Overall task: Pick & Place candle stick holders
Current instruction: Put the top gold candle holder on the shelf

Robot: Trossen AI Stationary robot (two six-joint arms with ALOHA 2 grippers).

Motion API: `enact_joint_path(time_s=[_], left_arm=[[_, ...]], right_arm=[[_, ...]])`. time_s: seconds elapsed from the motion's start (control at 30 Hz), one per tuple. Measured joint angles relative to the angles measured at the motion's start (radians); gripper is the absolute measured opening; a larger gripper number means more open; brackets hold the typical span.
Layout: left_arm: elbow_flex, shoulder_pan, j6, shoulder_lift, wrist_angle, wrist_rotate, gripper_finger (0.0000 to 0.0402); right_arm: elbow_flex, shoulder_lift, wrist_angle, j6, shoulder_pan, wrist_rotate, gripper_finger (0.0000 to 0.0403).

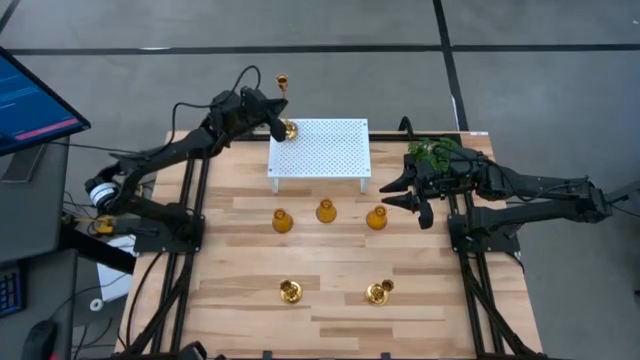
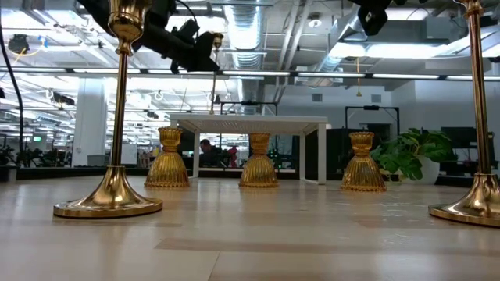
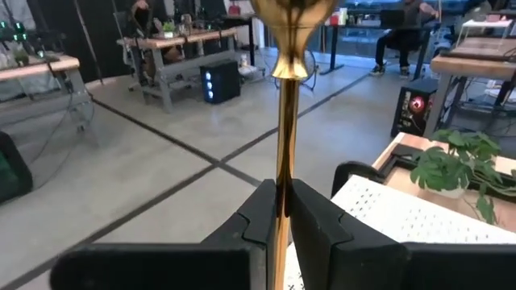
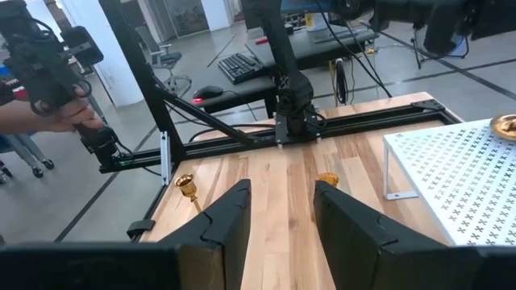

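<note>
Over the far left corner of the white perforated stand point(image 1: 320, 150): left gripper point(image 1: 280, 118) clamped on the thin stem of a brass candlestick point(image 1: 284, 105). Fingers point(image 3: 310, 211) pinched tight against both sides of the stem in the left wrist view, cup above them. Round base at the stand's corner edge; touching the perforated top or held just above it, hard to say from overhead.

On the wooden table point(image 1: 330, 300), in front of the stand: three squat amber holders in a row, upright and well apart — left amber holder point(image 1: 283, 221), middle amber holder point(image 1: 326, 211), right amber holder point(image 1: 377, 218).

Nearer the front edge: two more brass candlesticks, upright, left front candlestick point(image 1: 290, 291) and right front candlestick point(image 1: 378, 291), looming large at either side of the low view.

Right of the amber row: right gripper point(image 1: 412, 193), spread wide with nothing between the fingers, just beside the right amber holder and apart from it. Behind that gripper, at the table's far right: green leafy plant point(image 1: 440, 156).
</note>
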Motion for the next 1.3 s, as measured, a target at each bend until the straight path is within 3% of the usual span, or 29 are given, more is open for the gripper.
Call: enact_joint_path(time_s=[1.03, 1.3], left_arm=[[-0.025, 0.013, 0.008, 0.034, 0.063, 0.001, 0.0032], [-0.025, 0.013, 0.001, 0.030, 0.057, 0.001, 0.0079]], right_arm=[[0.000, 0.000, 0.001, 0.001, 0.000, 0.000, 0.0129], [0.000, 0.000, 0.008, 0.001, 0.000, 0.000, 0.0130]])
